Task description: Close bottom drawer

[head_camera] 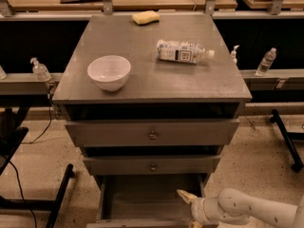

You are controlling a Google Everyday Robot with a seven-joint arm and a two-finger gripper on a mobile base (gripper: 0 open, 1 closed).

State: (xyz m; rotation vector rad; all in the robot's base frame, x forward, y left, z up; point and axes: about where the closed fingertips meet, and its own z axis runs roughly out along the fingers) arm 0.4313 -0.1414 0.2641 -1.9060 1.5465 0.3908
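Note:
The bottom drawer [142,201] is the lowest of three grey drawers and stands pulled out, its shallow grey box open to view. Its front panel lies along the bottom edge of the camera view, and the knob is hidden. My gripper [190,208] is at the drawer's right front corner, on a white arm coming in from the lower right. One cream fingertip [184,195] points up and left over the drawer's inside.
The middle drawer [153,166] and top drawer [152,134] sit slightly out. On the cabinet top are a white bowl [109,71], a lying plastic bottle [183,52] and a yellow sponge [146,17]. Black table legs stand at both sides on the floor.

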